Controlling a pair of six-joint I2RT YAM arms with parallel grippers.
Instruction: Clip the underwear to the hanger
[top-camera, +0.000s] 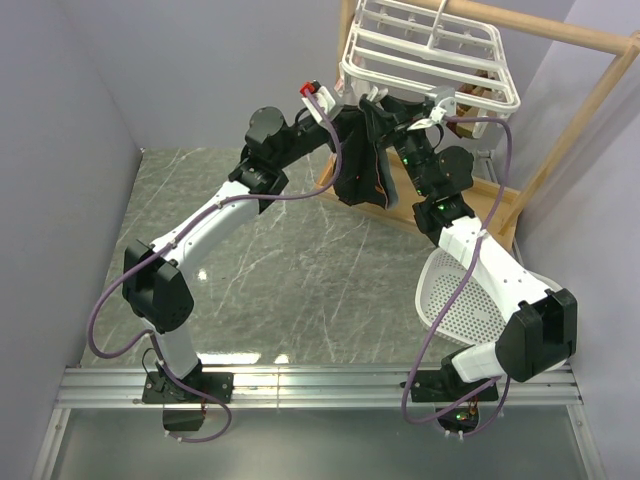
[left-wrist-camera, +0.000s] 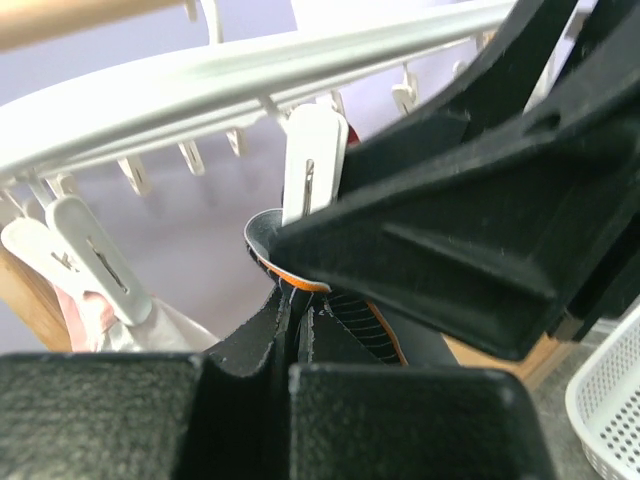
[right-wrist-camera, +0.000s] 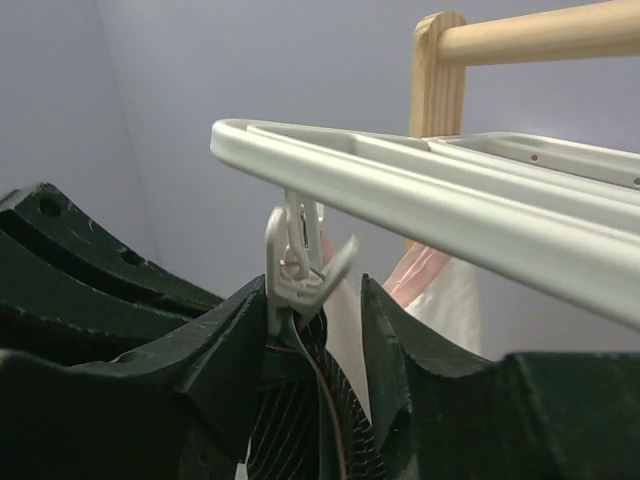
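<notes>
Your left gripper (left-wrist-camera: 287, 345) is pinching black underwear (left-wrist-camera: 350, 325) at waistband, holding it up just under hanger (left-wrist-camera: 250, 85). Right gripper (right-wrist-camera: 310, 320) is straddling clip (right-wrist-camera: 300, 265), not squeezing it. Underwear is hanging above worktop (top-camera: 280, 270).

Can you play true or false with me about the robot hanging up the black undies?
1. The underwear is black with orange trim. True.
2. The white basket hangs from the hanger. False: it lies on the table.
3. The left end effector pinches the underwear. True.
4. The underwear lies flat on the table. False: it hangs just under the hanger, between both arms.
5. A white clip sits between the fingers of the right end effector. True.
</notes>
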